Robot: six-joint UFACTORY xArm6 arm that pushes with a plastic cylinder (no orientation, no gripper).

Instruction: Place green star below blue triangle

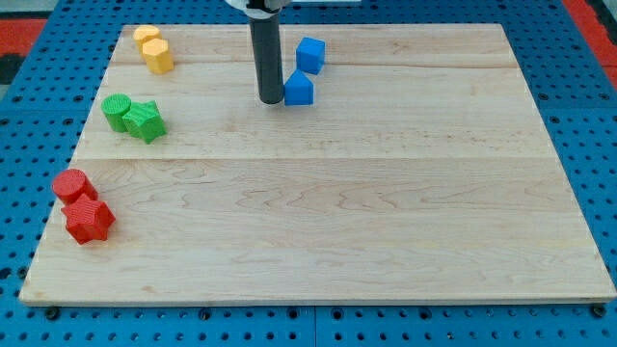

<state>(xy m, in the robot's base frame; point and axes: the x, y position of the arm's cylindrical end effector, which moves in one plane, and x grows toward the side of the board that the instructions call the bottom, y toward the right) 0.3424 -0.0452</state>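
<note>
The green star (pixel 147 121) lies at the view's left, touching a green round block (pixel 118 111) on its left. The blue triangle (pixel 299 89) sits near the view's top centre, with a blue cube (pixel 309 55) just above it. The dark rod comes down from the view's top and my tip (pixel 270 99) rests on the board right against the blue triangle's left side, well to the right of the green star.
Two yellow blocks (pixel 153 48) sit at the top left. A red round block (pixel 71 185) and a red star-like block (pixel 89 220) lie near the left edge. The wooden board (pixel 386 222) rests on a blue pegboard.
</note>
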